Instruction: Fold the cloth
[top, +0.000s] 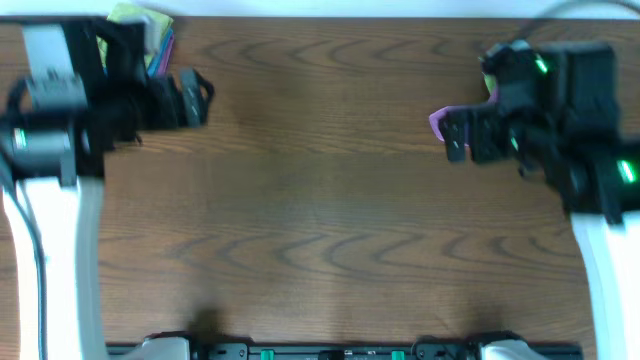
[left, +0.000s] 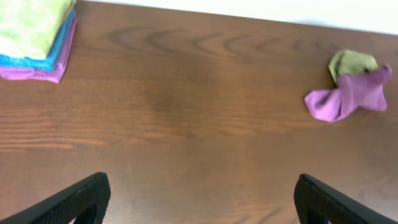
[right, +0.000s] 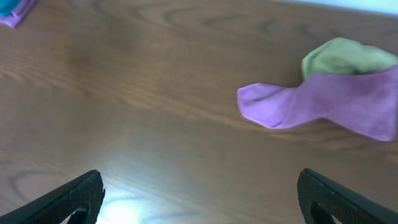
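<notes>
The left jaws, nearest the left wrist camera, stand wide apart and hold nothing, with bare bench (left: 199, 118) between them. The right jaws are spread just as wide and are also empty.

The cloth (left: 28, 22) lies folded on top of a stack at the far left corner of the bench. Under it are a blue cloth (left: 62, 43) and, lowest, a pink-purple cloth (left: 37, 73), with their near edges roughly flush. The frame cuts the cloth off in the wrist view, and from overhead the left arm (top: 60, 110) covers part of it, so its long axis and heading cannot be told.

Well apart, toward the right side, a crumpled purple cloth (right: 323, 106) touches an olive cloth (right: 342, 56) behind it. From overhead the right gripper covers much of this pair. Only open bench lies between the stack and the pair.
</notes>
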